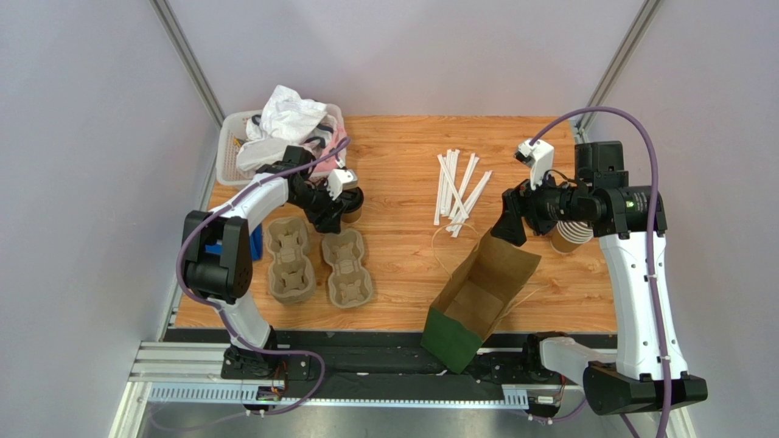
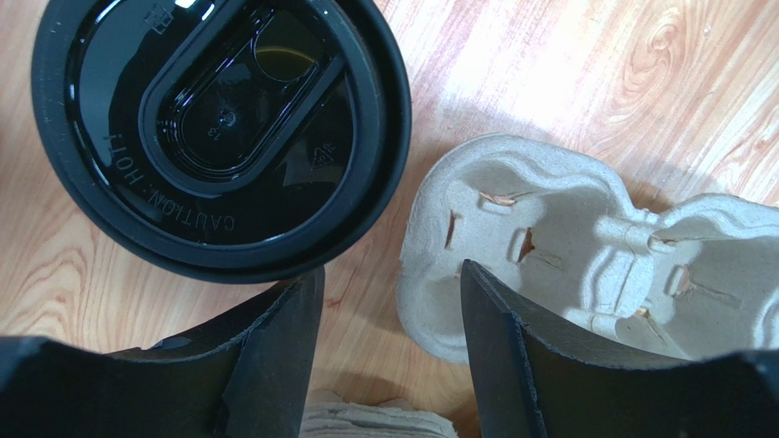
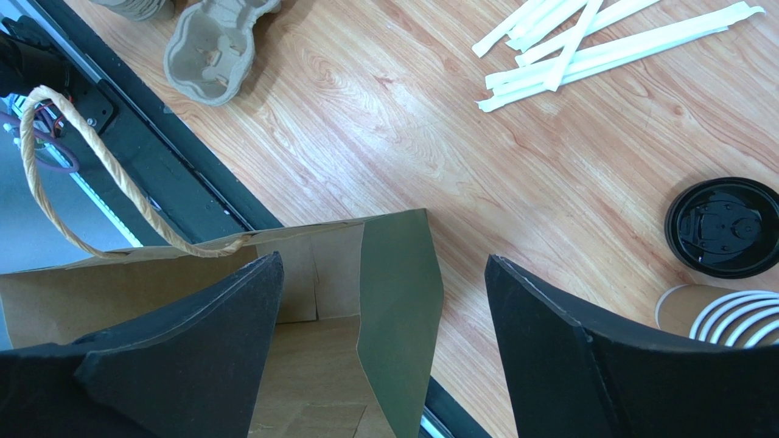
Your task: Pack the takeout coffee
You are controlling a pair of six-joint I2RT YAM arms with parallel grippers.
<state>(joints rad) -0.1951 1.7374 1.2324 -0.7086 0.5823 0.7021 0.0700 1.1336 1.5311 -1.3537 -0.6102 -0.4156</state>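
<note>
The takeout coffee [image 1: 355,203] stands left of the table's middle; in the left wrist view I see its round black lid [image 2: 219,128] from above. My left gripper [image 2: 391,306] hovers right beside it, open, with bare wood and the edge of a cup carrier between the fingers; the lid lies just outside the left finger [image 2: 274,365]. In the top view that gripper [image 1: 329,212] is between the cup and the cup carriers. My right gripper [image 3: 384,269] is open, straddling the upper edge of the open brown paper bag [image 3: 398,301] without touching it. From above, the right gripper [image 1: 505,228] sits at the bag's [image 1: 480,292] far rim.
A stack of moulded-pulp cup carriers [image 1: 291,258] [image 1: 347,266] and a single one lie near the left arm; one [image 2: 567,246] is beside my left fingers. Wrapped straws [image 1: 460,187] lie at centre back. A white basket of bags [image 1: 274,137] stands back left. A stack of paper cups [image 3: 731,315] and a black lid [image 3: 722,226] are at the right.
</note>
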